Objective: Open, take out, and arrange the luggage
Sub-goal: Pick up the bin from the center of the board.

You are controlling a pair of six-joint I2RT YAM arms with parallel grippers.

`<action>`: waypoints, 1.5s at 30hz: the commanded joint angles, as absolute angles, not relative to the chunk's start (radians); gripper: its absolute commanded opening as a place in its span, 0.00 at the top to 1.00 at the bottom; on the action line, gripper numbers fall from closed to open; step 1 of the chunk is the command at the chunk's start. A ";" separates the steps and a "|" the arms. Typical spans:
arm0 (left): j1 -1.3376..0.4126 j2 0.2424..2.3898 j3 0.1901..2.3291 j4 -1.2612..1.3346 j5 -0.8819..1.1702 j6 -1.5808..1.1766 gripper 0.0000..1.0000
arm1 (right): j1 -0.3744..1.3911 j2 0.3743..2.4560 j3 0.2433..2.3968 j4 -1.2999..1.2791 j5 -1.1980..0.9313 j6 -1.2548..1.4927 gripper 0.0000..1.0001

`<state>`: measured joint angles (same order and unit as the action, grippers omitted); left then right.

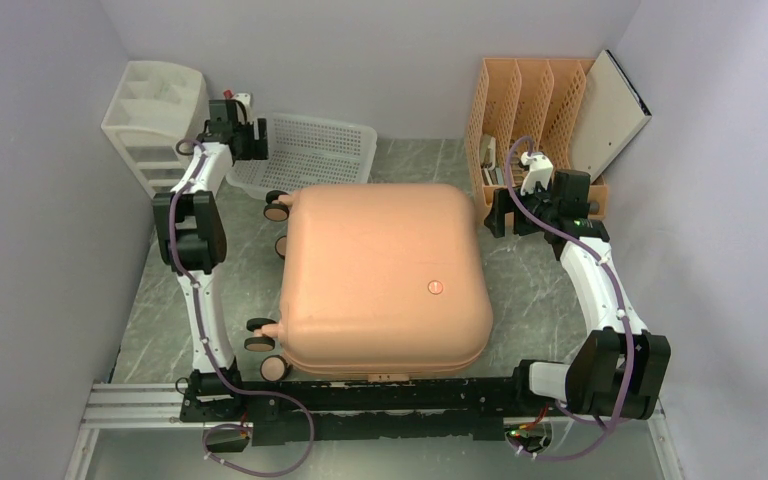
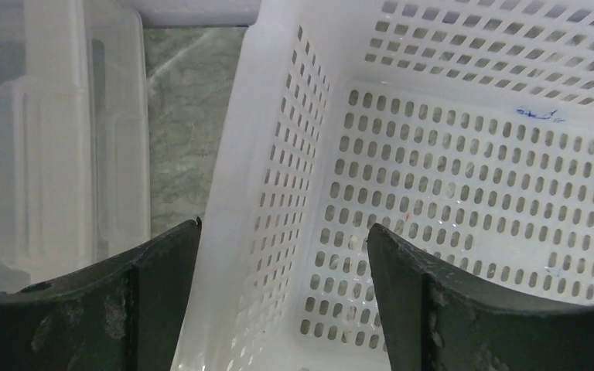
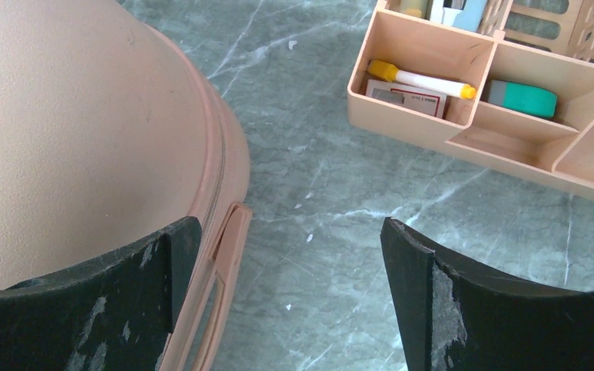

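Luggage (image 1: 385, 280) shut, opening pending: left jaws wide, empty astride basket (image 2: 278, 154) wall; right jaws wide, empty; next likely unzip seam (image 3: 218, 166).

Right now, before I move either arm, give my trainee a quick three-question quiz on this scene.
1. True or false: the salmon-pink suitcase lies open.
2. The left gripper has its open jaws astride: A) the wall of the white perforated basket; B) a suitcase wheel; C) the file rack.
3. What colour is the tape roll in the desk organizer?
Key: 1 false, it is shut; 2 A; 3 teal.
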<state>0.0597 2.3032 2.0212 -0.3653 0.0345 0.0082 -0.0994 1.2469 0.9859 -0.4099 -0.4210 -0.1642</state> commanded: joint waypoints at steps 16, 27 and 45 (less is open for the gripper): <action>0.059 2.305 2.148 -0.416 0.136 -0.050 0.95 | -0.104 1.246 1.012 -0.385 -0.437 -0.172 0.08; 0.129 2.039 2.010 -0.214 0.350 -0.250 0.95 | -0.105 1.236 1.012 -0.383 -0.437 -0.172 0.08; 0.113 1.765 1.874 -0.058 0.483 -0.279 0.95 | -0.072 1.170 1.003 -0.373 -0.554 -0.206 0.08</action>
